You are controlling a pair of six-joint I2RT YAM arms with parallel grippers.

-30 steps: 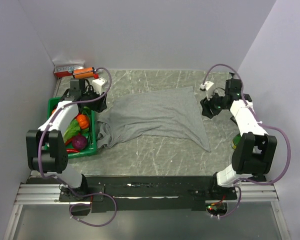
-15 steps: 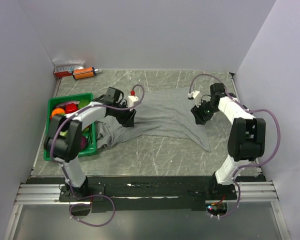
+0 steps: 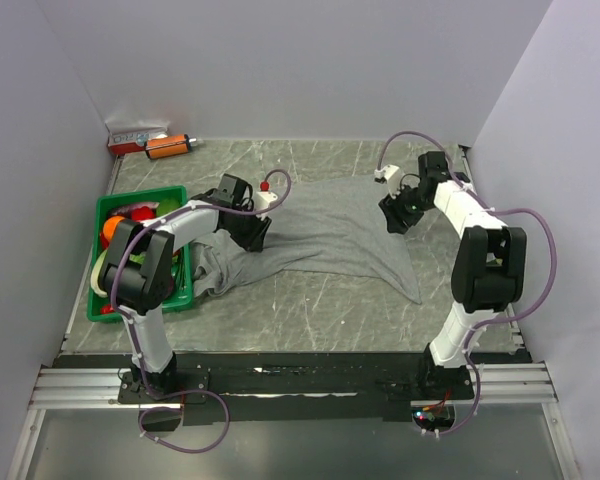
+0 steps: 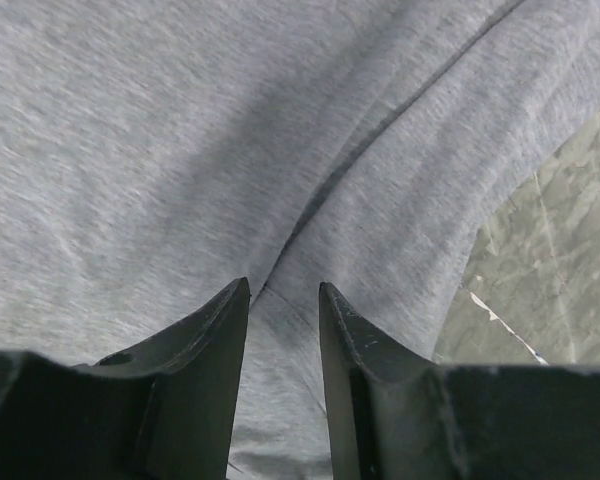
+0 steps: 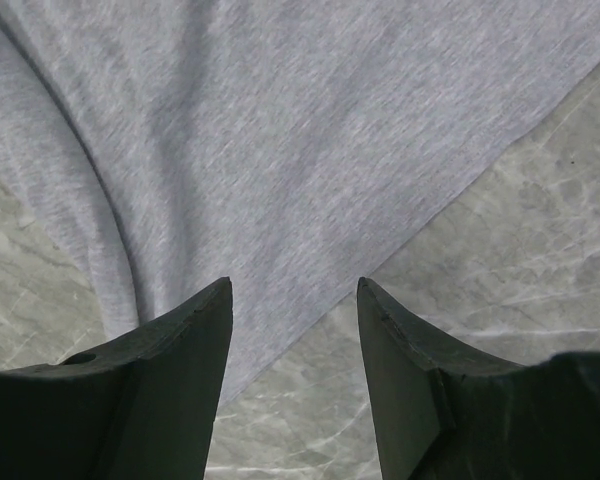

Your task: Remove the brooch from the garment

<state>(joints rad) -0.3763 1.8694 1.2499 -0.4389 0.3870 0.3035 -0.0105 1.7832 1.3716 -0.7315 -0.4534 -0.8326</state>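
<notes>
Top external: fixed, high, behind the arm bases, tilted down and forward. Far view, whole table (image 3: 330, 300) in frame, bases at 6 o'clock, back wall at 12.

Left wrist: very near, looks down past the left gripper (image 4: 283, 287) at 6 o'clock onto the garment (image 4: 230, 130). Table sliver at 4 o'clock.

Right wrist: near, right gripper (image 5: 294, 283) at 6 o'clock, garment edge above, table from 3 to 6 o'clock.

All three share garment and table. Overhead puts the left patch at 9 o'clock of centre, the right patch at 3.

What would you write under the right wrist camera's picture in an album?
Open right fingers straddling the grey garment's edge on the marbled table.
</notes>
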